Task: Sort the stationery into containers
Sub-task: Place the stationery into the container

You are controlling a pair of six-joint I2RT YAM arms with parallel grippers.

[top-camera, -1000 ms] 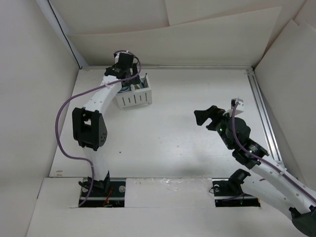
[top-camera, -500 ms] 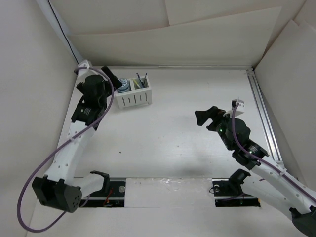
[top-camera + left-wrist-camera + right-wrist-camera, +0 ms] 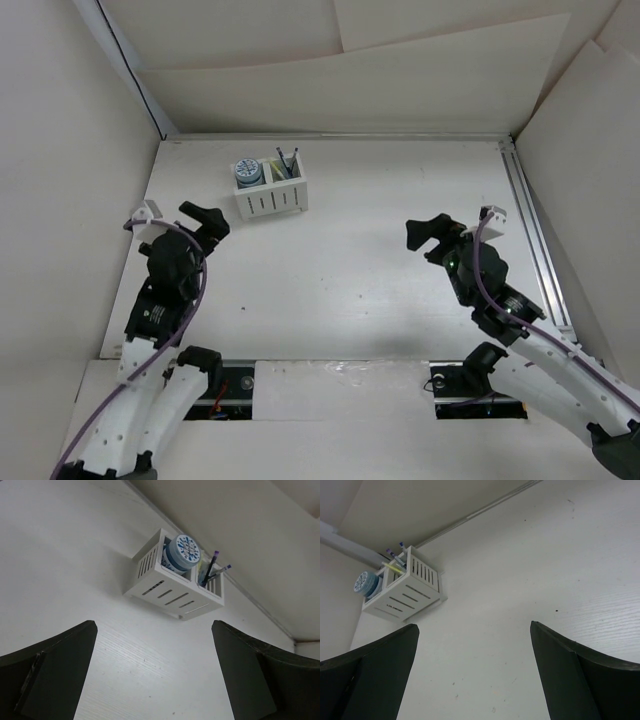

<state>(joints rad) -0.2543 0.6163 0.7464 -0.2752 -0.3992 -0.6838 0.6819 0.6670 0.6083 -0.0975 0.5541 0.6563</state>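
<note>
Left hand [image 3: 207,222]: fingers spread, empty. Ahead of it on the counter [image 3: 350,280] stands the white organizer [image 3: 272,203], holding blue-and-white rolls [image 3: 247,173] and upright pens [image 3: 286,160]. Right hand [image 3: 432,238]: fingers spread, empty, organizer well ahead-left.

Organizer [image 3: 272,203] far left on the table [image 3: 350,285] — roll [image 3: 247,173] in its left compartment, pens [image 3: 286,161] in the right

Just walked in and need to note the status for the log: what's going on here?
Neither arm is handling anything. The left pincer and the right pincer both hang open above the table, well short of the white organizer at its far left. Inside it, the blue-and-white rolls sit in one compartment and the pens stand in the next. The sorting looks about finished.
</note>
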